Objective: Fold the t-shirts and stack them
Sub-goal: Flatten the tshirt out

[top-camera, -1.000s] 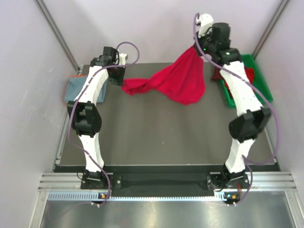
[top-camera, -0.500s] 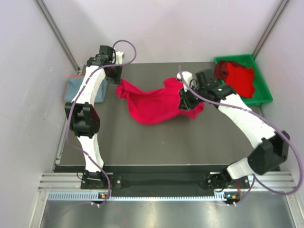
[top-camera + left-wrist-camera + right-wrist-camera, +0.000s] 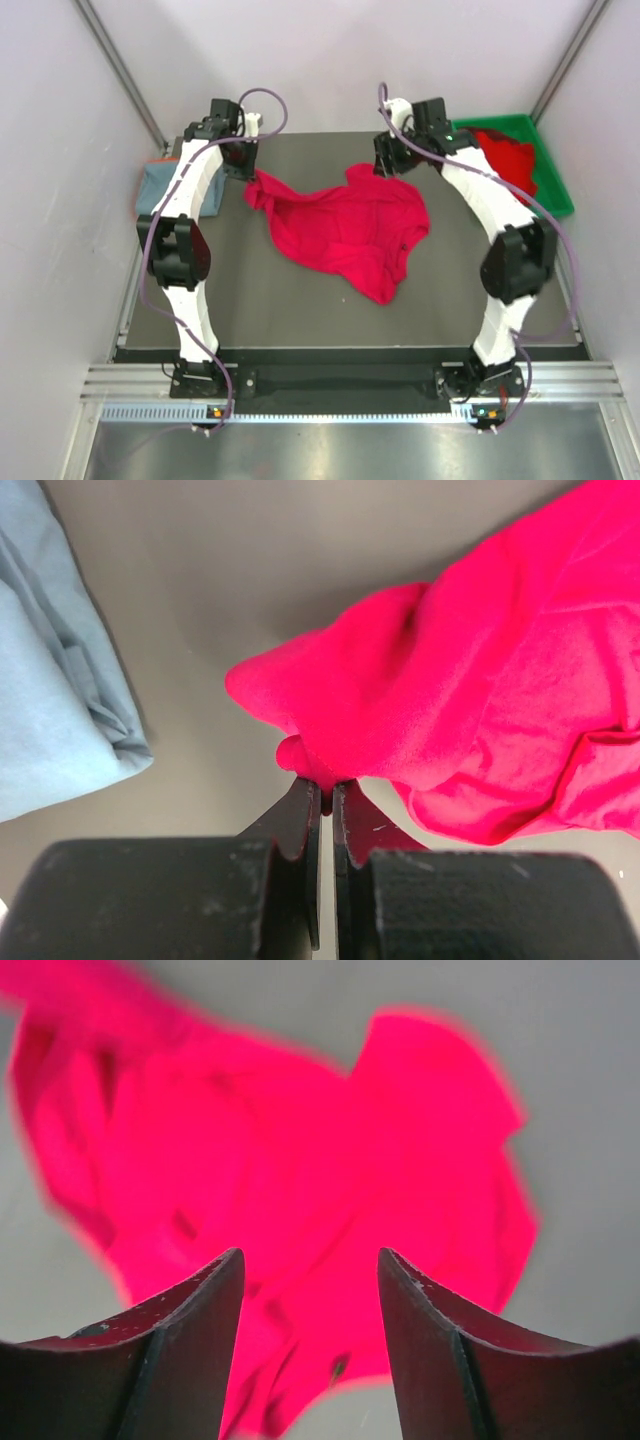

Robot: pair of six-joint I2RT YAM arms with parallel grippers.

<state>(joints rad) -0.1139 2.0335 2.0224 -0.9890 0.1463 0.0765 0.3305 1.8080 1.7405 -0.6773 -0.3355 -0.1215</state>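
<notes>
One bright red t-shirt [image 3: 345, 228] lies crumpled and spread on the dark table [image 3: 300, 310]. My left gripper [image 3: 243, 168] is shut on that shirt's left corner at the table's far left. In the left wrist view the cloth [image 3: 480, 670] is pinched at the gripper's [image 3: 327, 786] tips. My right gripper [image 3: 390, 165] hangs open just past the shirt's far edge, holding nothing. Its wrist view shows the blurred red shirt [image 3: 300, 1140] below the gripper's [image 3: 310, 1260] spread jaws. A folded grey-blue t-shirt [image 3: 157, 188] [image 3: 50, 680] lies at the table's left edge. More red t-shirts [image 3: 505, 160] lie in the bin.
A green plastic bin [image 3: 556, 188] stands at the far right of the table. Pale walls enclose the table on the left, right and back. Both arm bases sit at the near edge.
My right gripper opened and let go of the red shirt, which dropped and spread on the table. The right arm swung back to the far edge. The left gripper kept its hold.
</notes>
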